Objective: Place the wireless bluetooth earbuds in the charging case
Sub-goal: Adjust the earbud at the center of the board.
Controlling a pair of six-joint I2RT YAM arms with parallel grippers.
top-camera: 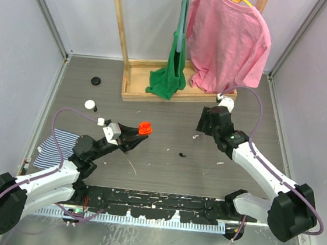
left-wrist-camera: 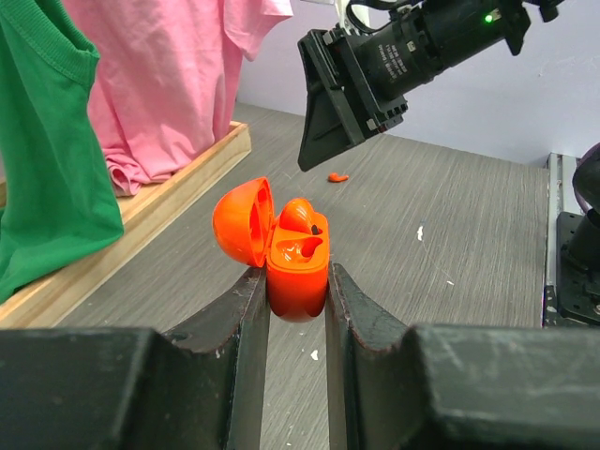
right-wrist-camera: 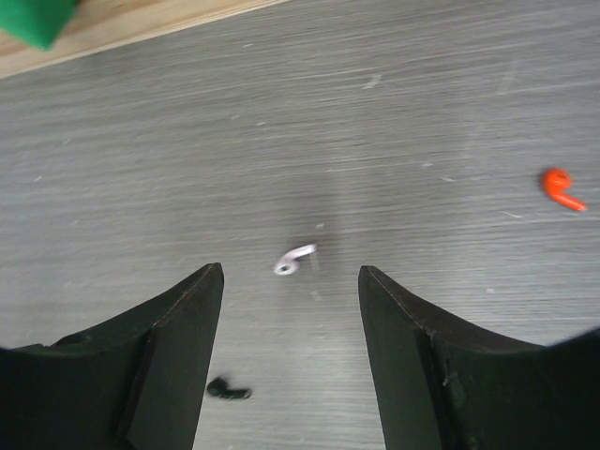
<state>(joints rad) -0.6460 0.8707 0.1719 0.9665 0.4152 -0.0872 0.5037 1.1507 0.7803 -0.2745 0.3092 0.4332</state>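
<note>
**Between the left fingers: an open case with one earbud seated**

At the left end effector [left-wrist-camera: 296, 286], both fingers [left-wrist-camera: 246, 319] press against the sides of the orange charging case [left-wrist-camera: 298, 261], pinching it upright above the table [left-wrist-camera: 469, 244]. Its lid [left-wrist-camera: 242, 223] is swung open toward the left of this wrist view. One orange earbud [left-wrist-camera: 300, 216] sits in the far socket; the near socket looks empty. Beyond the case, a second orange earbud [left-wrist-camera: 337, 176] lies loose on the table, beneath the other arm's end effector. Farther left, a green shirt [left-wrist-camera: 47, 159] and a pink shirt [left-wrist-camera: 169, 84] hang over a wooden rack base [left-wrist-camera: 141, 220].

At the right end effector [right-wrist-camera: 291, 274], the fingers are spread wide and hold nothing, poised above the table. A white earbud [right-wrist-camera: 295, 260] lies on the table in line with the gap between them. A black earbud [right-wrist-camera: 228, 388] lies near the left-hand finger of that view. The second orange earbud lies well apart, toward the right edge.
</note>
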